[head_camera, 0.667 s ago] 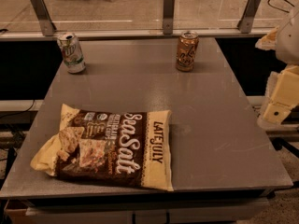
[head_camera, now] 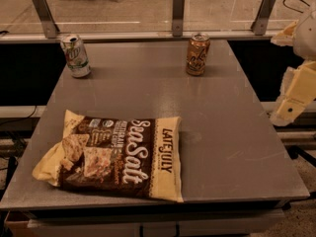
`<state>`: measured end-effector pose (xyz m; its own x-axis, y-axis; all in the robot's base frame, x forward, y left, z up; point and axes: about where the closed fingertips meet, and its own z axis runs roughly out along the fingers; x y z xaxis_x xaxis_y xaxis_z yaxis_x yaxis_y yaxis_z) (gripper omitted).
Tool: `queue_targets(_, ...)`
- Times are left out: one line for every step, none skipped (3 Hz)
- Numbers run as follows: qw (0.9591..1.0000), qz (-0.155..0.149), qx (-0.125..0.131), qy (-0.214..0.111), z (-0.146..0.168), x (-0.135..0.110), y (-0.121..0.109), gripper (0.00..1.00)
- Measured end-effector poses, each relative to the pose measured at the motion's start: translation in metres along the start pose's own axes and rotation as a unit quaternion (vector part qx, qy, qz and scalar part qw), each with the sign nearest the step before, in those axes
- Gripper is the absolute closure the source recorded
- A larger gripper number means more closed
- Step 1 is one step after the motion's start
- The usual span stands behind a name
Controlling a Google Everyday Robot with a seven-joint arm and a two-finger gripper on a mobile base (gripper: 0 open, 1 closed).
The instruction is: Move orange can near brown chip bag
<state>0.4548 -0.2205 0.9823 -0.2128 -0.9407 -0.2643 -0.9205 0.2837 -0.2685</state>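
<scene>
The orange can (head_camera: 198, 54) stands upright near the far edge of the grey table (head_camera: 222, 132), right of centre. The brown chip bag (head_camera: 116, 153) lies flat at the front left of the table, with its "Sea Salt" lettering facing up. The can and the bag are well apart. My gripper (head_camera: 291, 102) is part of the cream-coloured arm at the right edge of the view, beyond the table's right side and to the right of the can, touching nothing.
A white-and-green soda can (head_camera: 75, 56) stands upright at the far left corner of the table. A rail with metal posts (head_camera: 177, 13) runs behind the table's far edge. The floor lies beyond it.
</scene>
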Motion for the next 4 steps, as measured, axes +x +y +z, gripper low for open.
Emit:
queue_targets(0.9990,0.013,0.017,-0.038,0.027,-0.018,-0.043,0.00)
queue_targets(0.9956,0.034,0.032,-0.081,0.061,-0.040,-0.091,0.00)
queue_targets(0.9890,0.066,0.044,-0.125,0.094,-0.058,-0.133,0.00)
queue_targets(0.9785,0.099,0.056,-0.172,0.121,-0.071,-0.167,0.00)
